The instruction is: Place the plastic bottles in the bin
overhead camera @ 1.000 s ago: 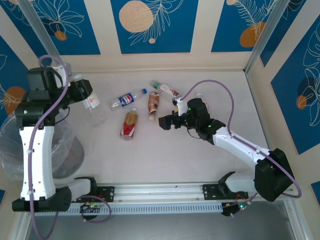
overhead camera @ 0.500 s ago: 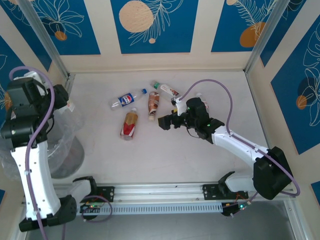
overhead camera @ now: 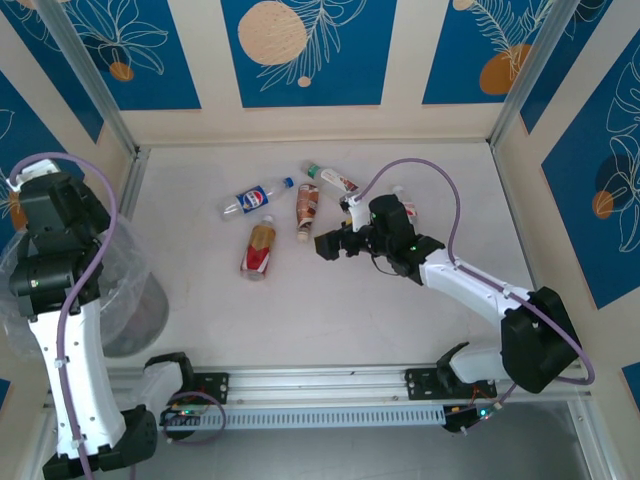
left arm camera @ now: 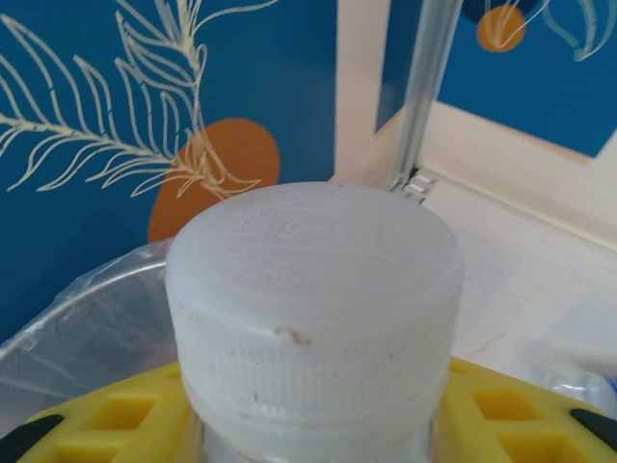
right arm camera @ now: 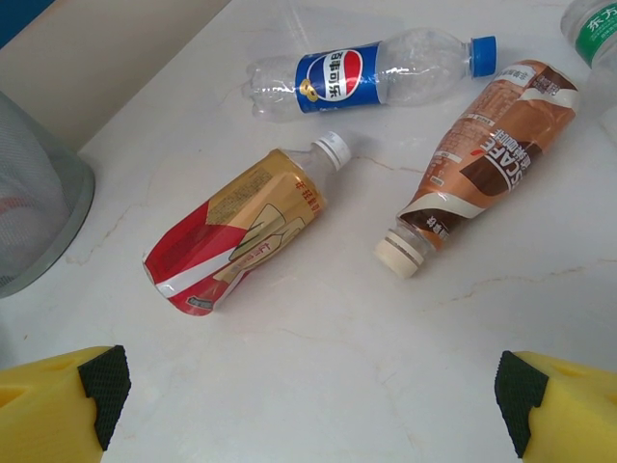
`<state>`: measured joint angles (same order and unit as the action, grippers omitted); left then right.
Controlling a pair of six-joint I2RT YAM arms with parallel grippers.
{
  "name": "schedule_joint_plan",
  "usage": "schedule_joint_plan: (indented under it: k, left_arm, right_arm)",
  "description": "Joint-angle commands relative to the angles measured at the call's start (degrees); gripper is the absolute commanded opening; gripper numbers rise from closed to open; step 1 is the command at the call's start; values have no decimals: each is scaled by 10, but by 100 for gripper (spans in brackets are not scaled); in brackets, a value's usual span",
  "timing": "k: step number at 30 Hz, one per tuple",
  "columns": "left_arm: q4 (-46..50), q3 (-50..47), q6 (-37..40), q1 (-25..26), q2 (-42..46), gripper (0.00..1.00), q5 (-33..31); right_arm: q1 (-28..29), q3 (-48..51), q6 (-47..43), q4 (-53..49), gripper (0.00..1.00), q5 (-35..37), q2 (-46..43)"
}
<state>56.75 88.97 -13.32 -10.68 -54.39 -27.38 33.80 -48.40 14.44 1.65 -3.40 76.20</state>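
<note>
Four plastic bottles are counted lying on their sides on the pale marbled counter (overhead camera: 330,320), none of them in the bin:
- a clear bottle with a blue label and blue cap (overhead camera: 255,198)
- a brown coffee-label bottle with a cream cap (overhead camera: 307,207)
- a crushed red-and-gold bottle with a white cap (overhead camera: 259,248)
- a green-capped bottle (overhead camera: 333,180), at 12 o'clock of the group

A possible fifth is noted just beside the right arm, partly hidden. It is not confirmed.

One further item, a clear bottle with a white ribbed cap (left arm camera: 313,289), is gripped just below the cap by the left hand (left arm camera: 313,424), whose yellow fingers are closed against the neck. In the overhead view the left arm is seen at the large round bin lined with a crinkly transparent bag (overhead camera: 145,300), at 9 o'clock of the counter. Whether the bottle is fully over the opening cannot be told. Release is judged not yet made.

The right hand (right arm camera: 308,386) is spread wide, with nothing between its pads. In its wrist view the red-and-gold bottle lies at 9 o'clock and the brown one at 2 o'clock.

The bin's contents cannot be read. The task is judged partway: one drop is pending and at least four bottles are left to collect.
</note>
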Motion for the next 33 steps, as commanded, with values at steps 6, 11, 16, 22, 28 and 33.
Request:
schedule_joint_plan:
  k: [6,11,16,22,28,33]
  left_arm:
    - [-52,-80,11,-8,27,36,-62]
    - [-46,-84,0,-8,23,36,-24]
    - [-58,-119,-30,-8,20,37,14]
    - [-75,-151,-64,-11,11,37,65]
    - [-92,-170,-79,-12,-2,37,106]
    - [-113,-182,-80,-13,1,37,136]
  right_arm:
    - [3,-33,-7,-18,99,-17,5]
    - [4,-28,0,-13,100,-17,8]
    - [6,-34,7,-16,99,-19,13]
    - [6,-34,-2,-27,99,-7,8]
    - [7,-32,0,-28,99,-4,10]
    - [7,-33,1,-28,100,0,11]
